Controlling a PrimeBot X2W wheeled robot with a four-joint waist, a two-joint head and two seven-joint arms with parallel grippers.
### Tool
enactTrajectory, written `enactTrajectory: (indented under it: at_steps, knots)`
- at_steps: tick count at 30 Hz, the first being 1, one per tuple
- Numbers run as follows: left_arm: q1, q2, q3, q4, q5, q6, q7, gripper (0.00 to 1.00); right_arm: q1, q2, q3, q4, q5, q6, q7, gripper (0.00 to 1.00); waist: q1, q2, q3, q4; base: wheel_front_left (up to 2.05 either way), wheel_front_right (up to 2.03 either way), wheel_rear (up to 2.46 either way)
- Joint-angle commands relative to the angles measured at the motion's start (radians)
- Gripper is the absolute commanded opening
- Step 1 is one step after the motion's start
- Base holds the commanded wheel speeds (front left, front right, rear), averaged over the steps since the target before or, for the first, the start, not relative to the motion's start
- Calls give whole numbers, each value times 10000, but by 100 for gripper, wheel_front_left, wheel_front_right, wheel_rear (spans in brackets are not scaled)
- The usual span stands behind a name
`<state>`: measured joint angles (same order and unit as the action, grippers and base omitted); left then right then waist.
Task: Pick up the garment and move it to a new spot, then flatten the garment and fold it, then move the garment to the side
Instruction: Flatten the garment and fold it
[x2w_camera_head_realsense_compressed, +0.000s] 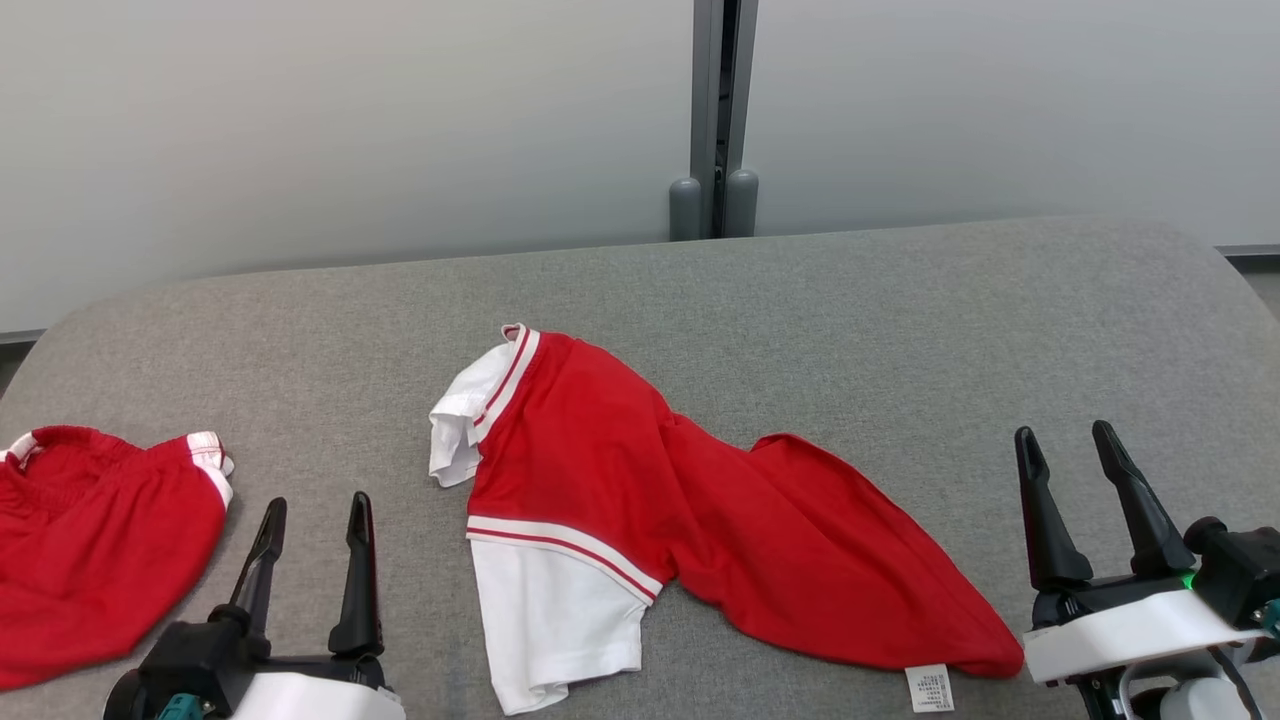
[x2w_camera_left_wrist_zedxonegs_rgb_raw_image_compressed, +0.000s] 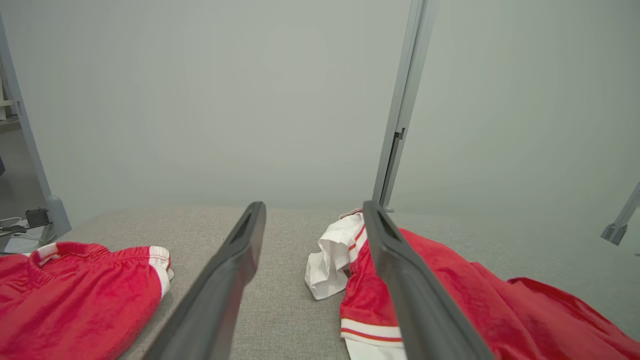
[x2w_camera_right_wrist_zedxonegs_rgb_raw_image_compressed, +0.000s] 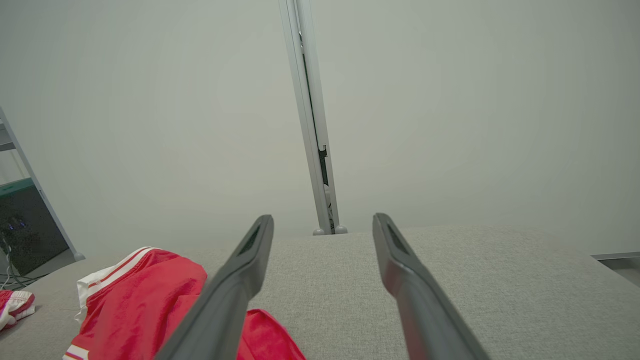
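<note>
A red shirt with white sleeves (x2w_camera_head_realsense_compressed: 640, 500) lies crumpled across the middle of the grey padded table (x2w_camera_head_realsense_compressed: 850, 320), its care label at the lower right hem. The left wrist view shows this shirt (x2w_camera_left_wrist_zedxonegs_rgb_raw_image_compressed: 450, 290) to the right of the fingers, and the right wrist view has the shirt (x2w_camera_right_wrist_zedxonegs_rgb_raw_image_compressed: 145, 295) at lower left. My left gripper (x2w_camera_head_realsense_compressed: 315, 512) stands open near the front edge, left of the shirt and apart from it. Right of the shirt's hem, my right gripper (x2w_camera_head_realsense_compressed: 1065, 440) is open too. Neither holds anything.
A second red garment with white trim (x2w_camera_head_realsense_compressed: 90, 540) lies at the table's left edge, also visible in the left wrist view as a red garment (x2w_camera_left_wrist_zedxonegs_rgb_raw_image_compressed: 75, 295). A pale wall with a grey post (x2w_camera_head_realsense_compressed: 715, 120) stands behind the table. The table's back and right parts are bare.
</note>
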<state>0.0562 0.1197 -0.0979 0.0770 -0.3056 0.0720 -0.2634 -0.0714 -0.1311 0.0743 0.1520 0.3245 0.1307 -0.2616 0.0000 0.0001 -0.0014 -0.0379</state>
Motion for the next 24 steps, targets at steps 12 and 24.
enactTrajectory:
  at_steps: [12,24]
  knots:
    - [-36,-349,462,456,458,-357,-16,100,87,-72,85,105,-49,1,-50,100,0,-1,-37,51,0,0,0]
    - [-94,-527,511,1120,127,-728,67,100,220,-423,-489,1036,-81,1,555,100,0,-1,-82,79,0,0,0]
